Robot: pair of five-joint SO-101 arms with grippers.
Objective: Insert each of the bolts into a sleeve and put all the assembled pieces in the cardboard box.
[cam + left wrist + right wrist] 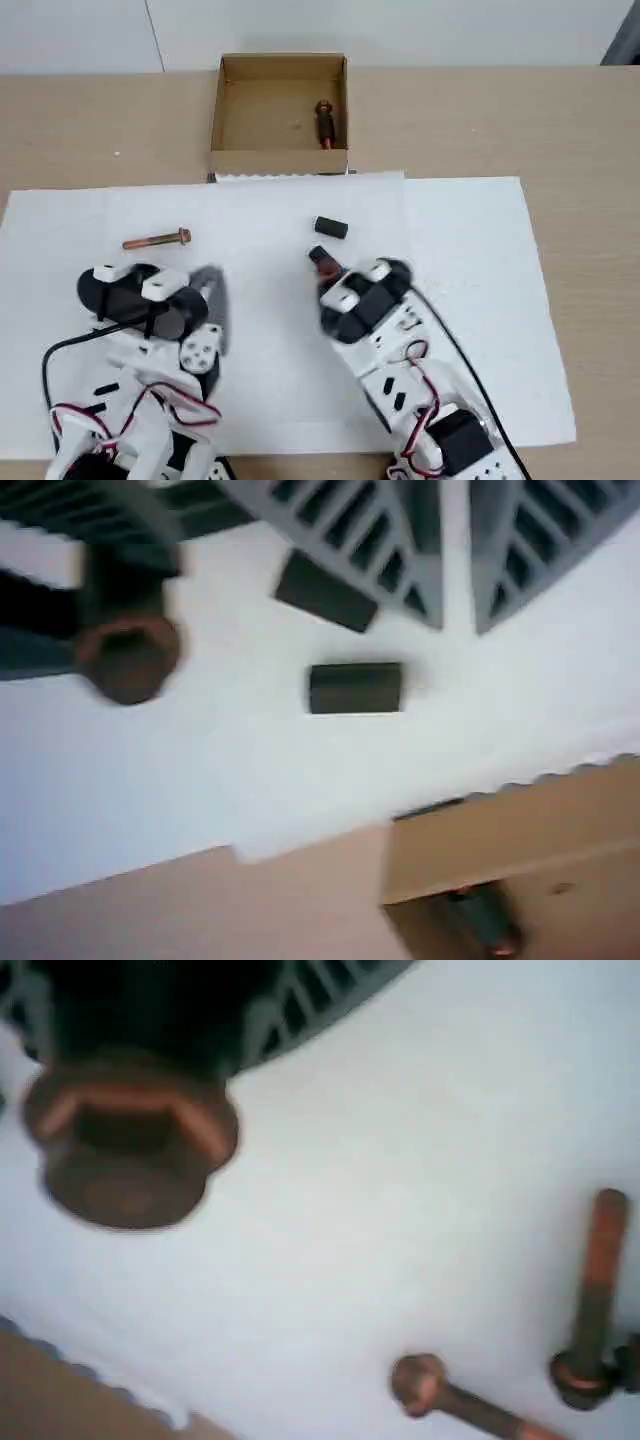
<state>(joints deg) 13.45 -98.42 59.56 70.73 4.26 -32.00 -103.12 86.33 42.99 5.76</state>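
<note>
My right gripper (325, 262) is shut on a copper bolt (130, 1145) just above the white paper, its hex head (128, 658) sticking out; the dark fingers hide the shank. A loose black sleeve (330, 227) lies a little beyond it, also seen as the sleeve (355, 688). My left gripper (213, 290) sits at the left over the paper, open with nothing between its grey fingers (400, 550). One bolt (158, 239) lies on the paper ahead of it. Two loose bolts (598, 1290) (450, 1400) lie near each other. The cardboard box (228, 110) holds one assembled piece (325, 124).
A white paper sheet (470, 260) covers the wooden table in front of the box. Bare paper stretches between the two arms and to the right of the right arm. The box corner (520, 830) is close beyond the sleeve.
</note>
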